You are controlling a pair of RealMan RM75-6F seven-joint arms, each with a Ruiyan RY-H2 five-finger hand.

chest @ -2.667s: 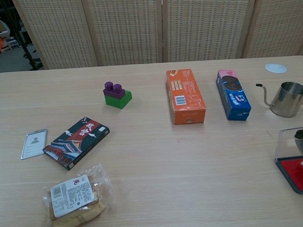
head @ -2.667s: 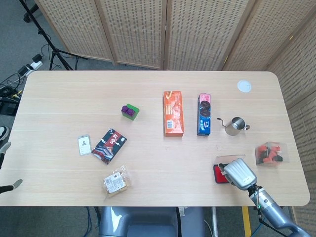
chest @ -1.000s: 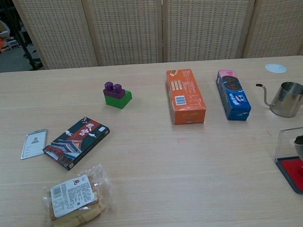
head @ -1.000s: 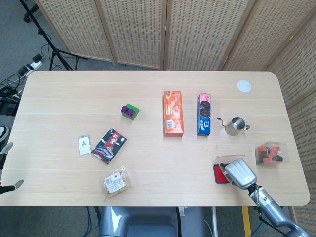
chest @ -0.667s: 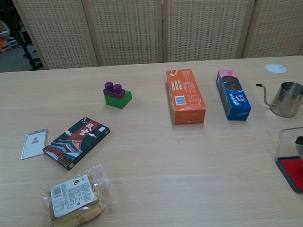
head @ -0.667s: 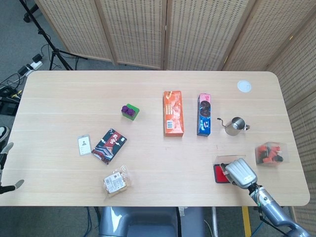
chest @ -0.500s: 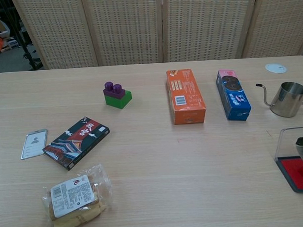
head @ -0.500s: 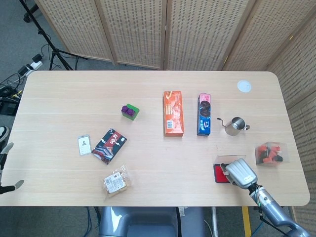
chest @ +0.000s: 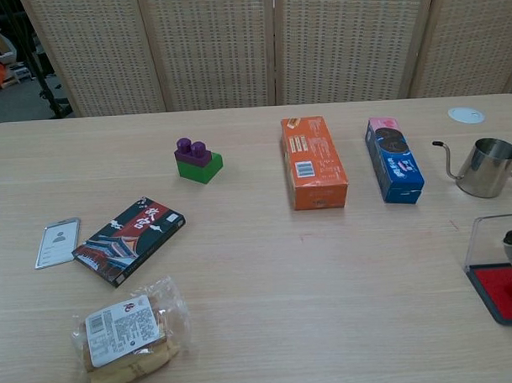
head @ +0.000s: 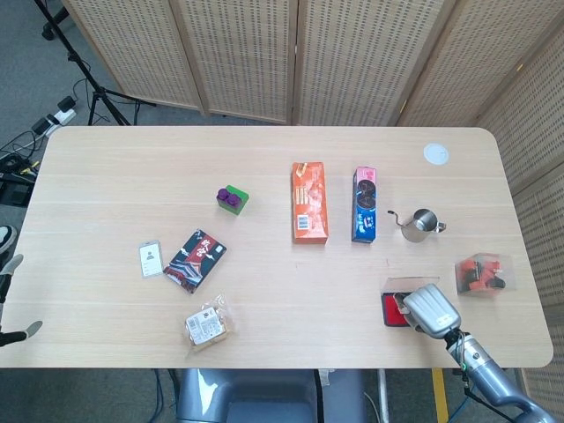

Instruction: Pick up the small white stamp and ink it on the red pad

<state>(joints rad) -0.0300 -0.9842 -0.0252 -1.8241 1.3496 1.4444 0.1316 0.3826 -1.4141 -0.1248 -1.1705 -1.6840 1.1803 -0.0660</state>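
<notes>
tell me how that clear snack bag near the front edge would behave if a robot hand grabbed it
The snack bag would probably crinkle and sag rather than lift stiffly: its clear wrap looks loose and wrinkled. It likely feels light, being a small pack. The glossy film may be slippery, and the pieces inside look biscuit-like, so a hard squeeze could crush them.

The right hand (head: pixel 429 310) has slid slightly rightward over the red pad (chest: pixel 503 293) (stamp seemingly lower).

Bright, even light from overhead; shadows under the boxes are short and soft. Both views sharp, the counter (head: pixel 264 282) glare-free.
</notes>
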